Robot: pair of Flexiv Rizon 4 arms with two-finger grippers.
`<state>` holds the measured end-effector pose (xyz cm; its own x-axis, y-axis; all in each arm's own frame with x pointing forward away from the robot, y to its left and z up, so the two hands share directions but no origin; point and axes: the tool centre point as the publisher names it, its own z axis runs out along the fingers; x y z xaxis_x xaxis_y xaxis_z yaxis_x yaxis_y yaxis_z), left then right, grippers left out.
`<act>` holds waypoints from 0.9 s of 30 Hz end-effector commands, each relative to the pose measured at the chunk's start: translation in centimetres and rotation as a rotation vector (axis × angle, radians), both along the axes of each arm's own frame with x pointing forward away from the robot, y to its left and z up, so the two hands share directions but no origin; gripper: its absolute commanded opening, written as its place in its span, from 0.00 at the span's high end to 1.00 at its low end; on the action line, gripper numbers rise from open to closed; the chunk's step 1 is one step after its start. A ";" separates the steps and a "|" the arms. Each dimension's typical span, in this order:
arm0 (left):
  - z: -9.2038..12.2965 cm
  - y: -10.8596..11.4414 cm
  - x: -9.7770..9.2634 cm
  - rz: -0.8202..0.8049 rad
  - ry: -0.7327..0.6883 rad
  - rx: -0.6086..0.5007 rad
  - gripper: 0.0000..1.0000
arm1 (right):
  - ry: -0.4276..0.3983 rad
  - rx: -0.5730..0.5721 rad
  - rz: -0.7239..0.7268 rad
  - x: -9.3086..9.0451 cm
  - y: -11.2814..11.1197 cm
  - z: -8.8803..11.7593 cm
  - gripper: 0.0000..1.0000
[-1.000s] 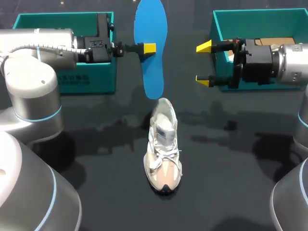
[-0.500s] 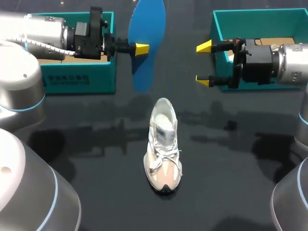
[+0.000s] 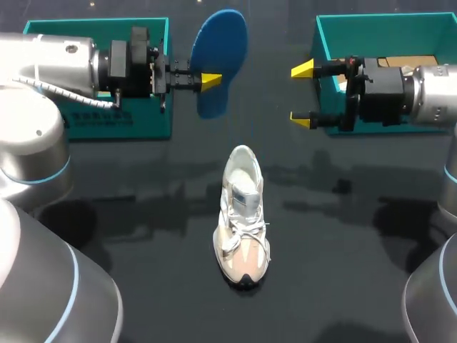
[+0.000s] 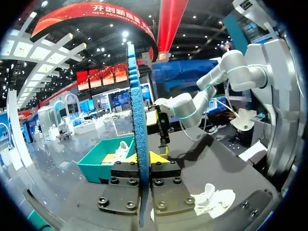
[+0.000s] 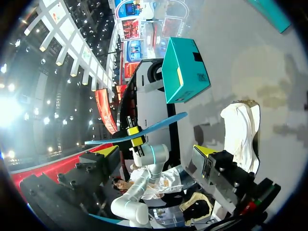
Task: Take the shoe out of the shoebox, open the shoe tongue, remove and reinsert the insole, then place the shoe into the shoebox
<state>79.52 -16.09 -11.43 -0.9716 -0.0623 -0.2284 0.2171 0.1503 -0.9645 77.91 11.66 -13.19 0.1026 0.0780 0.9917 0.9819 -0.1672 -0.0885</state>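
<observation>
A blue insole (image 3: 223, 50) hangs in the air above the table's far middle, with my left gripper (image 3: 208, 80) shut on its edge. In the left wrist view the insole (image 4: 138, 110) stands edge-on, pinched between the fingers (image 4: 144, 158). The white and beige shoe (image 3: 243, 214) lies on the dark table in the middle, toe toward the front, nothing touching it. My right gripper (image 3: 302, 94) hangs open and empty in front of the right box, to the right of the insole. The right wrist view has the insole (image 5: 144, 129) ahead of its open fingers and the shoe (image 5: 240, 130) beside them.
A teal shoebox (image 3: 100, 118) stands at the back left behind my left arm. A second teal box (image 3: 385, 28) stands at the back right, partly behind my right arm. The dark table (image 3: 343, 243) lies bare around the shoe.
My left arm has drawn back slightly to the left and turned the insole, which now looks shorter and tilted instead of hanging lengthwise. The right arm and the shoe have not moved.
</observation>
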 end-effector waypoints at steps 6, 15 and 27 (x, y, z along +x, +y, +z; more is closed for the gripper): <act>-0.8 0.2 -1.0 0.031 -0.301 -0.115 1.00 | 0.001 -0.002 -0.002 0.0 0.1 -0.1 0.00; -1.3 0.0 -0.3 -0.037 -0.669 -0.035 1.00 | 0.001 -0.002 -0.002 0.0 0.1 -0.1 0.00; -1.6 0.0 -0.1 -0.034 -0.783 0.012 1.00 | 0.001 -0.002 -0.002 0.0 0.1 -0.1 0.00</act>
